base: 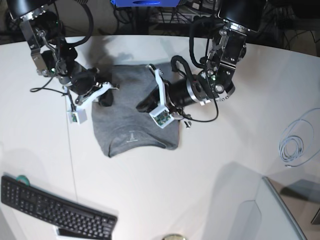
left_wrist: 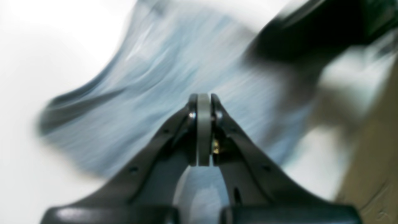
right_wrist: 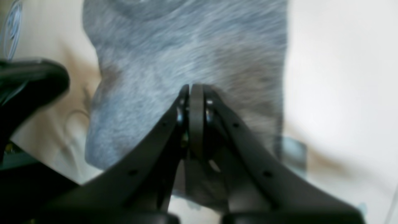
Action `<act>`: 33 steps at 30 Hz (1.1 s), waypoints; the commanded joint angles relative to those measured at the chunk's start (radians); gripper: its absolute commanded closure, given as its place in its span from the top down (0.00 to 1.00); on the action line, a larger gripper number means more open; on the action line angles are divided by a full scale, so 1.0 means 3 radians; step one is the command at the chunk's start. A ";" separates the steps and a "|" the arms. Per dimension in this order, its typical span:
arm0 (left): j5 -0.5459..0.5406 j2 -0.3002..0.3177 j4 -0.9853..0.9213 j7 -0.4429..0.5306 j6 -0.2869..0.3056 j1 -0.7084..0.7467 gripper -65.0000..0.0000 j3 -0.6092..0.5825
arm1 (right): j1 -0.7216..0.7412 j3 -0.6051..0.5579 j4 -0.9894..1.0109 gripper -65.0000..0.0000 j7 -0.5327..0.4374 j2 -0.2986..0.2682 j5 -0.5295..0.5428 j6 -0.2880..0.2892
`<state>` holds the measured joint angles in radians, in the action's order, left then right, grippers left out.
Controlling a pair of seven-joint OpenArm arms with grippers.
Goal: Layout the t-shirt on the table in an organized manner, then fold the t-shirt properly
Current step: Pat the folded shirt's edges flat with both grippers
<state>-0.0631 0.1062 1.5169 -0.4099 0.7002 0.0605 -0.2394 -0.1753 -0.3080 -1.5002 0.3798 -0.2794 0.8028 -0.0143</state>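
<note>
The grey t-shirt [base: 130, 120] lies on the white table [base: 225, 165] as a rough rectangle, its pale neck label toward the front. My left gripper [base: 145, 105] is shut above the shirt's right half; in the left wrist view [left_wrist: 204, 97] its pads meet with no cloth seen between them, and the shirt [left_wrist: 174, 62] is blurred behind. My right gripper [base: 106, 99] is shut at the shirt's left edge; in the right wrist view [right_wrist: 196, 88] its tips hover over the grey cloth [right_wrist: 186, 46].
A black keyboard [base: 55, 210] lies at the front left. A coiled pale cable [base: 295, 145] lies at the right. A thin dark seam [base: 70, 150] runs down the table. The other arm shows as a dark blur in each wrist view [left_wrist: 311, 31] [right_wrist: 28, 81].
</note>
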 commanded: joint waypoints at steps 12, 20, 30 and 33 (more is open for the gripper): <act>-0.0012 0.0175 -0.0410 0.0054 -0.0007 0.0190 0.00 0.0003 | -0.0063 -0.0040 0.0584 0.00 -0.0399 -0.0017 0.0012 0.0055; -0.0012 0.0262 -0.0430 0.0054 -0.0007 0.0159 0.00 0.0018 | -0.0139 -0.0162 0.0461 0.00 -0.0440 -0.0012 0.0012 0.0050; -0.0053 0.0318 0.0275 0.0054 -0.0007 0.0415 0.00 0.0483 | -0.0431 0.0201 -0.0403 0.00 -0.0414 -0.0145 0.0012 0.0035; -0.0038 0.0334 0.0434 0.0054 -0.0007 0.0619 0.00 0.0632 | -0.0513 0.0339 -0.0577 0.00 -0.0414 -0.0334 0.0012 0.0035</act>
<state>-0.0559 0.2070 1.6283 -0.4145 0.6888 0.2531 -0.0486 -0.3386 -0.2134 -1.6527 0.2810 -0.3756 0.8009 -0.0101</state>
